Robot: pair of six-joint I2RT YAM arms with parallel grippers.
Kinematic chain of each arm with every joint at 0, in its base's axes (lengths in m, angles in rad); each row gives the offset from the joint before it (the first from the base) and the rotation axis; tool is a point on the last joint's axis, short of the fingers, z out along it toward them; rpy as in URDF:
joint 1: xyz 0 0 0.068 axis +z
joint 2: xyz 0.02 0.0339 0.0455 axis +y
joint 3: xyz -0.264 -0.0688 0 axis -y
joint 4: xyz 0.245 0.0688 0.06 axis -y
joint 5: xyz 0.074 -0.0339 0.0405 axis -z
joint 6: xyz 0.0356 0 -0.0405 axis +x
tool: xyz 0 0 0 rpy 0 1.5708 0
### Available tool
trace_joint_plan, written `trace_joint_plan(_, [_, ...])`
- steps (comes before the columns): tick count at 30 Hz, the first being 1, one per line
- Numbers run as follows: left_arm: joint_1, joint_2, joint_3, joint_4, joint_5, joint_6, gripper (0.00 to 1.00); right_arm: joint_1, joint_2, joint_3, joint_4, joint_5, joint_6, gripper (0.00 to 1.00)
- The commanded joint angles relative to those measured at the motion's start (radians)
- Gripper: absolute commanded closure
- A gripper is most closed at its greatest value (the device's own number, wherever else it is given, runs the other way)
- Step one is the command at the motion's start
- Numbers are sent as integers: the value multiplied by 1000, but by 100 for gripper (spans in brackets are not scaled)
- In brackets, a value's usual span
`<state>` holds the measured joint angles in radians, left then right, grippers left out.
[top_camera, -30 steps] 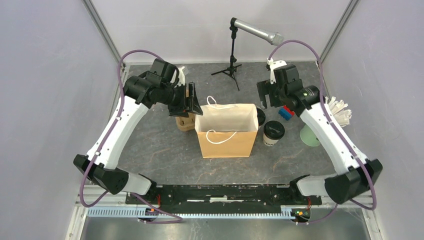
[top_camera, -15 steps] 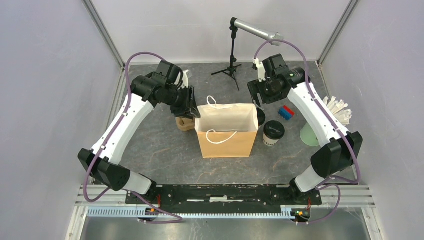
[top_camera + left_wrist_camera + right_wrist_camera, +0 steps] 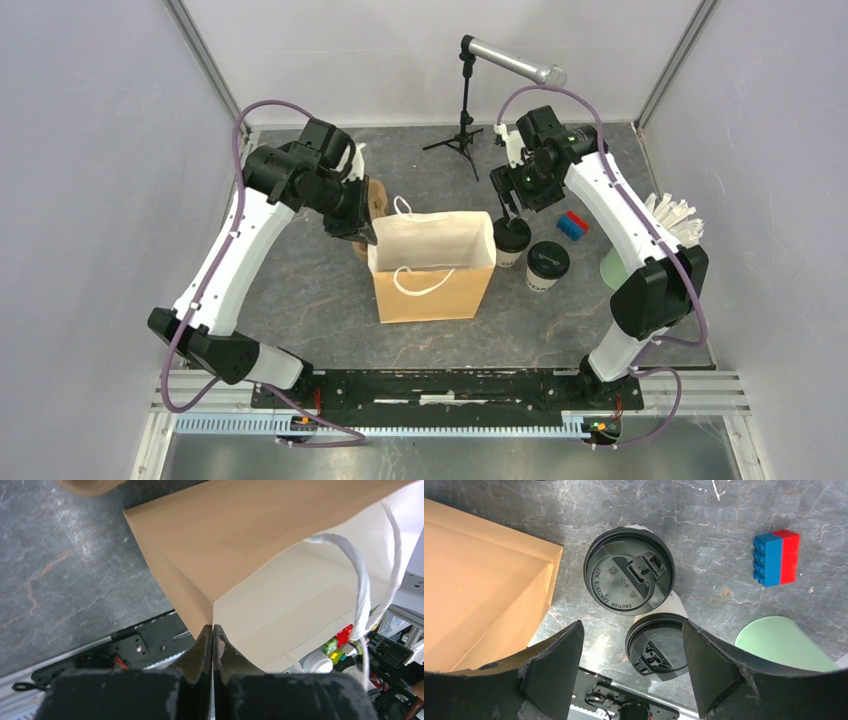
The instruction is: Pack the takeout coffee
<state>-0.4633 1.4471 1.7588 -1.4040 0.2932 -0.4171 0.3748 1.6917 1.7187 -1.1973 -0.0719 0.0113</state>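
Two takeout coffee cups with black lids stand right of the brown paper bag [image 3: 430, 270]. One is the far cup [image 3: 511, 240] [image 3: 629, 570], the other the near cup [image 3: 547, 265] [image 3: 656, 647]. My right gripper [image 3: 508, 205] [image 3: 630, 625] hangs open above them, with nothing between its fingers. The near cup's lid shows between the jaws, well below them. My left gripper [image 3: 362, 228] [image 3: 213, 627] is shut on the left rim of the bag [image 3: 280, 555], which stands open with its white handles [image 3: 362, 580] up.
A brown cardboard carrier [image 3: 376, 195] sits behind the bag's left corner, partly hidden by my left arm. A blue-and-red brick [image 3: 573, 225] [image 3: 776, 557] and a pale green cup [image 3: 620, 270] [image 3: 779, 640] of straws [image 3: 678, 220] are at the right. A microphone stand [image 3: 465, 125] is at the back.
My left gripper shut on the bag's rim and drew the bag left and nearer, uncovering the far cup. My right gripper swung left over the cups.
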Motion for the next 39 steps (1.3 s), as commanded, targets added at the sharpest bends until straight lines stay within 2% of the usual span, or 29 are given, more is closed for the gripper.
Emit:
trace_joint_plan(1, [14,-61,-2,-118,-35,45,97,-1,11,66,-58,-49,28,23])
trace_joint_plan(6, [23,-87,-23,-135,-62,51,95,19,46,87,-58,-15,44,23])
trace_joint_plan(18, [24,-98,-45,-113,-18,55,95,86,155,106,-58,127,66,19])
trace_joint_plan(28, [23,-93,-52,-101,5,56,95,85,161,28,-58,124,51,13])
trace_joint_plan(39, [24,-82,-42,-104,-1,56,96,87,189,6,-59,128,19,12])
